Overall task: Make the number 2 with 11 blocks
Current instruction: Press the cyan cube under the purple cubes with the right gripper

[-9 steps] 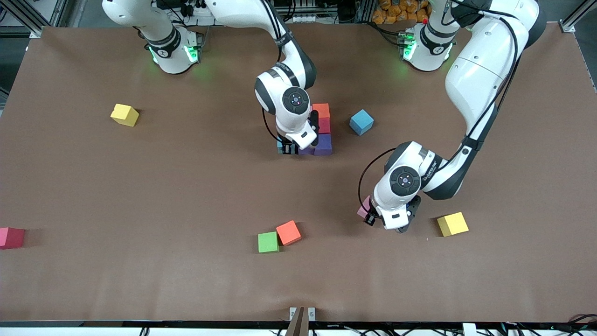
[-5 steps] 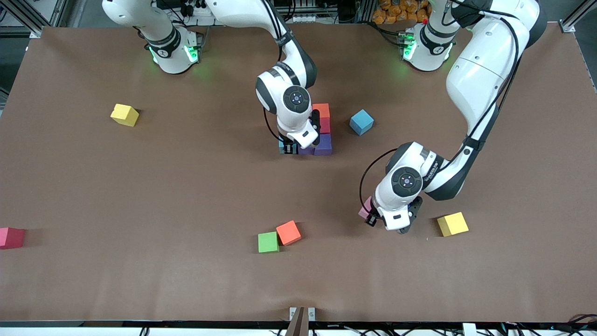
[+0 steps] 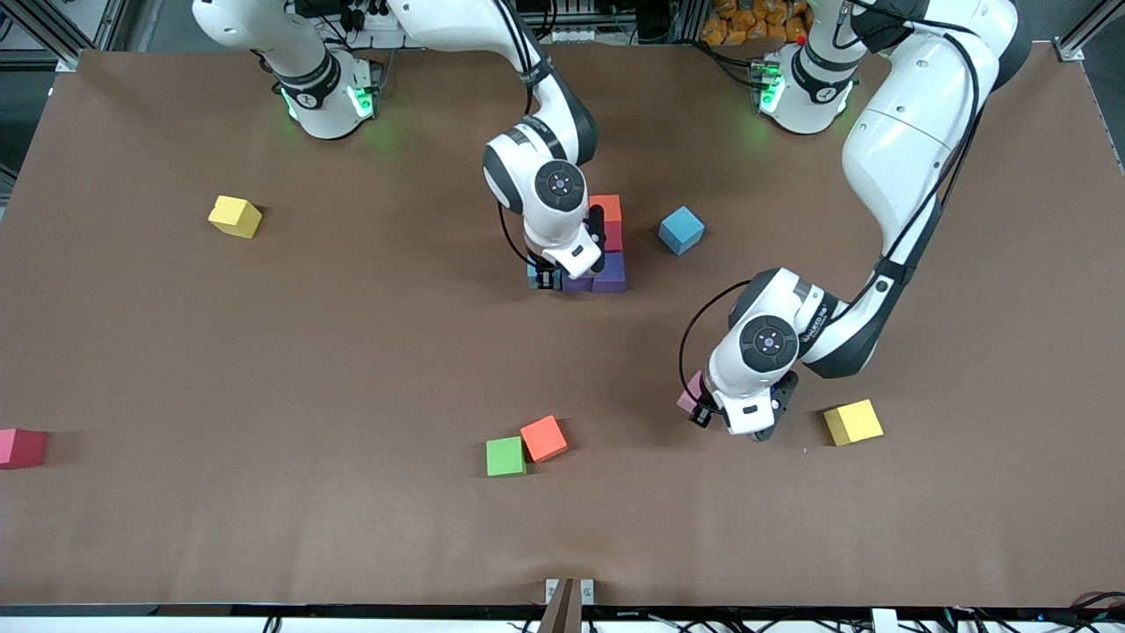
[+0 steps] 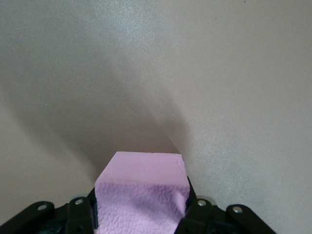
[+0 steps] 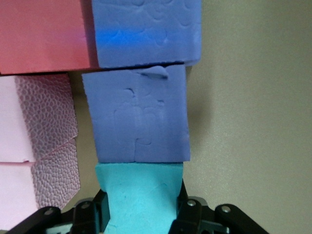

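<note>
One pink block [image 4: 141, 195] sits clamped in the left end effector [image 4: 141, 214].

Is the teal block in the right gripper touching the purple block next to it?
Touching. The right wrist view shows the teal block, held in the right gripper, pressed edge to edge against the purple block.

Front view: number 2 [image 3: 606, 246] partly covered by right arm's wrist; row count can't be told. Pink block [image 3: 690, 397] mostly hidden by left arm's wrist. Red block [image 3: 19, 447] cut by frame edge.
</note>
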### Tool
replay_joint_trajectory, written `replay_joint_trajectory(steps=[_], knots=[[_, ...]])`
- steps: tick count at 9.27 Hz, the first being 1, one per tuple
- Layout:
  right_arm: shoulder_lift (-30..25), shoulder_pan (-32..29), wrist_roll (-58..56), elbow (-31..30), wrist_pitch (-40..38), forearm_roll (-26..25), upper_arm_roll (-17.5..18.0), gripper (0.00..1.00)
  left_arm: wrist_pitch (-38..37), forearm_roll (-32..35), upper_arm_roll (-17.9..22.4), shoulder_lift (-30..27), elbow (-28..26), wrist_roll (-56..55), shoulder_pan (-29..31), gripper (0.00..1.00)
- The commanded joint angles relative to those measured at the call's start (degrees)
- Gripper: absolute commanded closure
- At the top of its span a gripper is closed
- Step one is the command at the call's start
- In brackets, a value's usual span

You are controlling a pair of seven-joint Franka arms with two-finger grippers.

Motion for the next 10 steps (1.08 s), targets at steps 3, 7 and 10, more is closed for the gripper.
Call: replay_joint_trajectory(steps=[3, 7, 10], knots=[[-0.4, -1.4, 3.3, 0.1, 0.2, -0.6, 1.5, 0.6, 0.2, -0.9, -0.1, 0.1, 1.0, 7.3, -0.3, 1.0], [-0.4, -1.3, 3.3, 0.1, 0.4, -0.6, 1.6, 0.5, 0.2, -1.0, -0.5, -0.3, 1.0, 14.2, -0.3, 1.0], [-0.4, -1.4, 2.3, -0.1, 1.7, -0.7, 1.7, 0.0, 0.2, -1.0, -0.6, -0.3, 1.0, 15.7, -0.2, 1.0]])
